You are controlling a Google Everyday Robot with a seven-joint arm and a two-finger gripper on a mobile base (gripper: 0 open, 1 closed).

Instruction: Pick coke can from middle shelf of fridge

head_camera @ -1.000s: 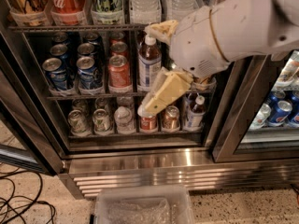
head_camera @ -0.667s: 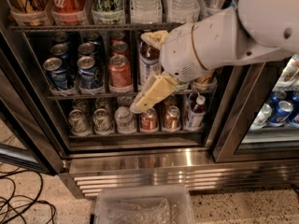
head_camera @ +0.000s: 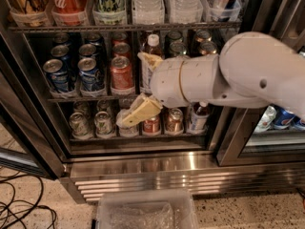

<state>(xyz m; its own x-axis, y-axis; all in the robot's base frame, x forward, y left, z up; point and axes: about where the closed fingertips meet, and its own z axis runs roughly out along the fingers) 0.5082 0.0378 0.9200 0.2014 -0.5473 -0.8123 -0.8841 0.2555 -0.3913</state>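
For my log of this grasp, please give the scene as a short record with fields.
fridge: shelves full of drinks
middle shelf: blue cans at left, coke can next to them
coke can: upright, front row, not held
gripper: open, in front of middle shelf, just right of coke can

The red aluminium coke can [head_camera: 122, 75] with silver top stands upright at the front edge of the thin dark metal shelf [head_camera: 71, 98], midway up the stainless-steel fridge [head_camera: 143, 165]. The end effector [head_camera: 133, 89], fingers spread, hovers just beside it.
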